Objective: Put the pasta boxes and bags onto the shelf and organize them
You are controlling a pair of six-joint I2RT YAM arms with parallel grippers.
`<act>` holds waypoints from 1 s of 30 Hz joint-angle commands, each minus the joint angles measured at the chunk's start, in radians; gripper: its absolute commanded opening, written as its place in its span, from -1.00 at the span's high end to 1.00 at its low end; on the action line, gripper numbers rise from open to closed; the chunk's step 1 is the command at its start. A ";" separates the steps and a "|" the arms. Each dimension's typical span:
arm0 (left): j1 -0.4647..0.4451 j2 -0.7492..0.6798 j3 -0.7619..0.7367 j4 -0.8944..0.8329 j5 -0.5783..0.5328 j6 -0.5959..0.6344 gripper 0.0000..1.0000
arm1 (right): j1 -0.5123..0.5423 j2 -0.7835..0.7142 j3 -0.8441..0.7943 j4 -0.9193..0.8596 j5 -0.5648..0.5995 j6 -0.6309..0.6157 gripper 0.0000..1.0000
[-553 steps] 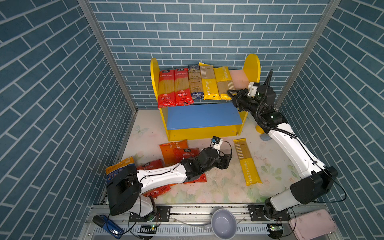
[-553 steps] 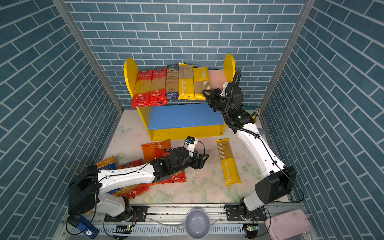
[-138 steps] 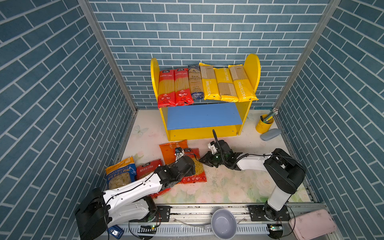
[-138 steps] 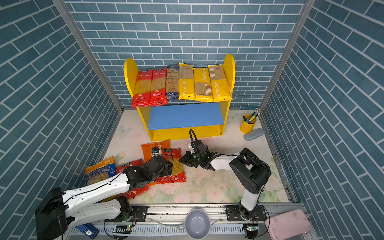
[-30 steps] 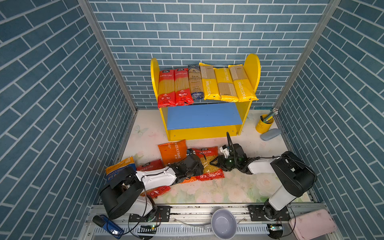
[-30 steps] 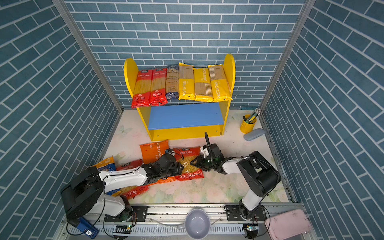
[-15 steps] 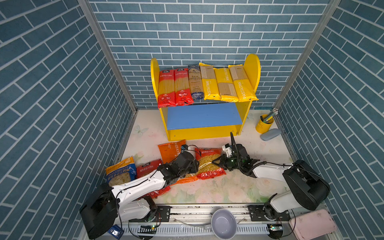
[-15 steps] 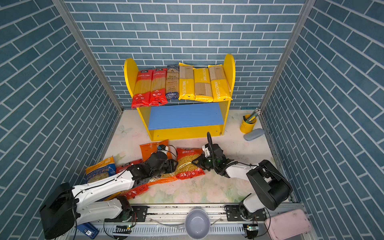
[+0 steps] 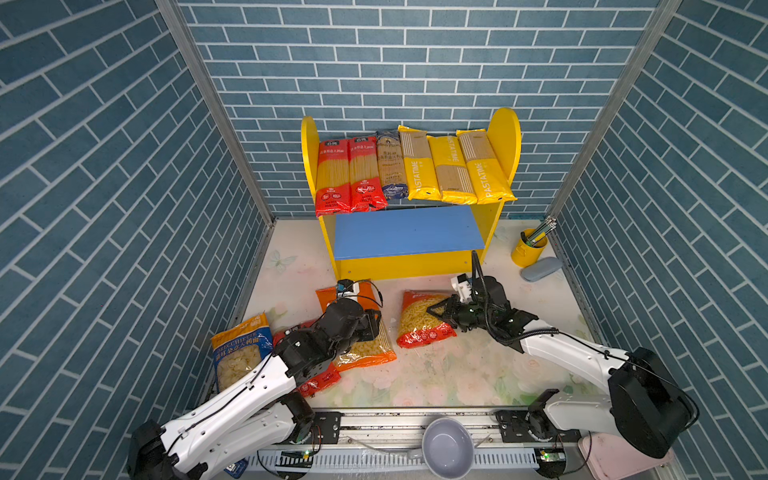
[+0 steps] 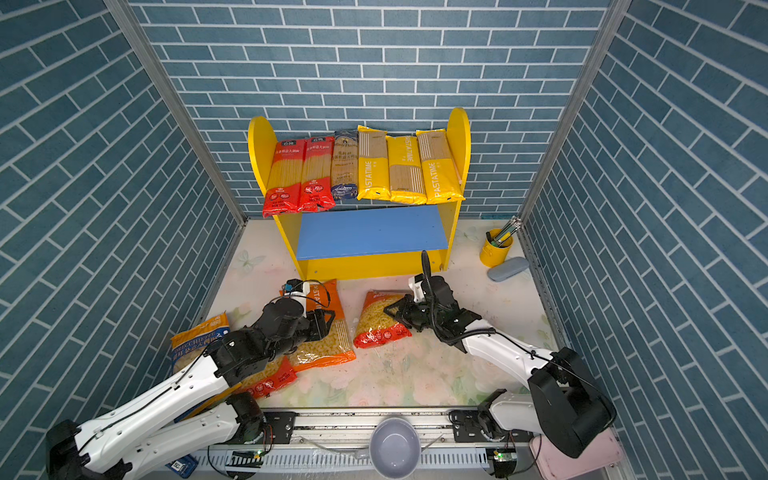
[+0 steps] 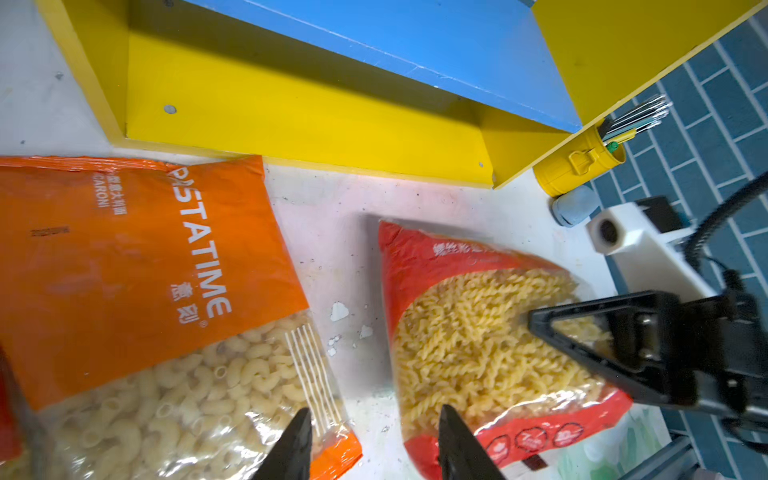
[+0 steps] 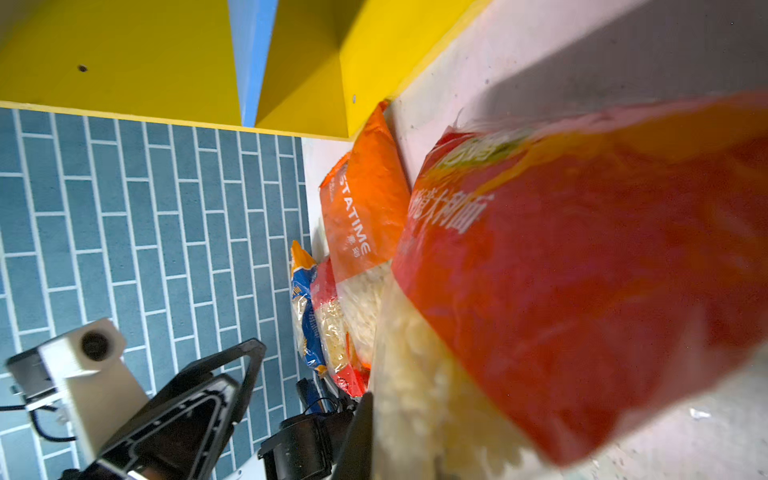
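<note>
A red fusilli bag (image 9: 419,320) (image 10: 376,320) is held up off the floor in front of the shelf (image 9: 409,232). My right gripper (image 9: 441,309) (image 10: 395,309) is shut on its right edge, and the bag (image 12: 582,270) fills the right wrist view beside one finger (image 12: 357,436). My left gripper (image 11: 374,440) (image 9: 374,326) is open and holds nothing. It hovers over the gap between the red bag (image 11: 478,345) and an orange macaroni bag (image 11: 137,266) (image 9: 368,349). A blue-orange bag (image 9: 237,353) and another red bag (image 9: 320,378) lie at the left, partly under my left arm. Several spaghetti packs (image 9: 415,166) cover the top board.
The blue lower board (image 10: 372,232) is bare. A yellow pen cup (image 9: 530,251) and a grey case (image 9: 540,269) stand right of the shelf. At the front rail sit a grey bowl (image 9: 446,446) and a pink object (image 9: 623,457). Brick walls close in three sides.
My right gripper has shut on the red fusilli bag and drawn it to the right, away from the orange bag. My left gripper has come off it and now hangs over the gap.
</note>
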 commanded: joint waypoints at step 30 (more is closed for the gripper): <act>0.170 -0.250 -0.221 -0.094 0.083 -0.078 -0.03 | 0.084 0.537 0.656 0.645 0.026 -0.173 0.93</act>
